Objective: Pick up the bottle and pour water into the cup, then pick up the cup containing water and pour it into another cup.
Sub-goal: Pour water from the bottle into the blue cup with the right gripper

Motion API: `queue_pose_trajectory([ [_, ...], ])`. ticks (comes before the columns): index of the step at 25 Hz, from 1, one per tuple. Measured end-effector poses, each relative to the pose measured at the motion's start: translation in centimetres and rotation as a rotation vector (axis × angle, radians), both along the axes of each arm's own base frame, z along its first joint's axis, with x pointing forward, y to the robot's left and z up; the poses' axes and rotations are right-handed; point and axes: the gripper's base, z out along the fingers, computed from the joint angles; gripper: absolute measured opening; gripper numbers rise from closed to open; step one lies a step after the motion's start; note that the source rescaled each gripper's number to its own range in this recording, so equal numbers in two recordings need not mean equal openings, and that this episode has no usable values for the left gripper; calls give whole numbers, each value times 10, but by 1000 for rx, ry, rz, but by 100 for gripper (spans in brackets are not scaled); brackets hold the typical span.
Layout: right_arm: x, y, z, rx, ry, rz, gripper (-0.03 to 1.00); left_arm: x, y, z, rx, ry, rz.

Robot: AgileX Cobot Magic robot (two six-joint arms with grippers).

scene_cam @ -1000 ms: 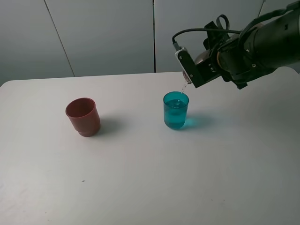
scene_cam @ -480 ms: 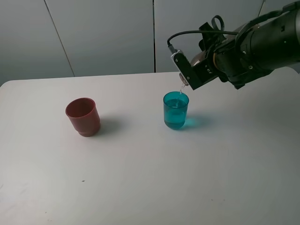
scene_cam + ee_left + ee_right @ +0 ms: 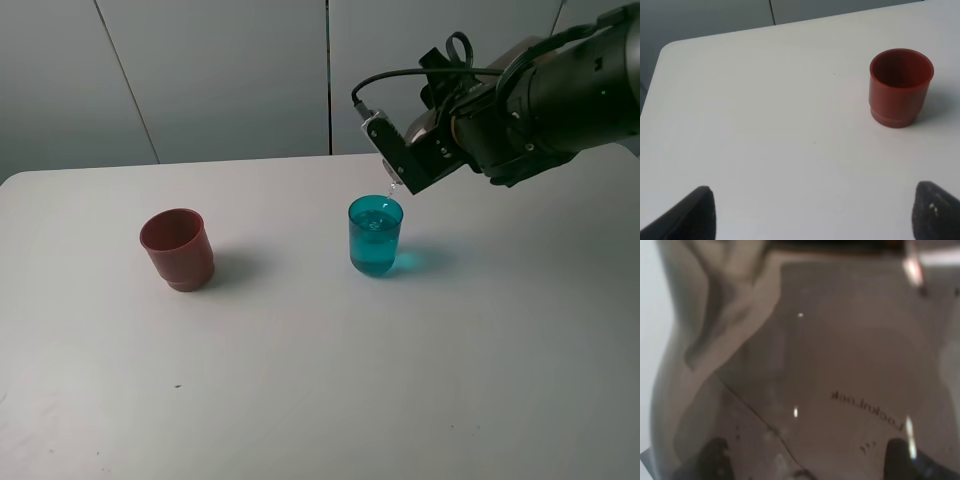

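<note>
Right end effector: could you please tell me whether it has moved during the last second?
Yes. The right end effector has shifted slightly left, toward the wall seam, while the blue cup beneath it stays put.

The bottle — blurred, edges out of frame

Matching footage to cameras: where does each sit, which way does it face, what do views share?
Exterior high: off the arms, facing down on the table; right arm reaches above the teal cup.
Left wrist: on the left arm, looking down at the red-brown cup; open left jaws show.
Right wrist: on the right arm, close against the bottle; right jaws shut on it.
Shared: exterior high and left wrist show the red-brown cup.
</note>
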Motion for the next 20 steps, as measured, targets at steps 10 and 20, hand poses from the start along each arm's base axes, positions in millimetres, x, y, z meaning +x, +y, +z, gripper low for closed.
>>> queue_pose_trajectory([
  [10, 0, 0, 0, 6, -5, -9, 4, 0, 0, 0, 0, 0, 0],
  [20, 0, 2, -2, 65, 7, -2, 4, 0, 0, 0, 0, 0, 0],
])
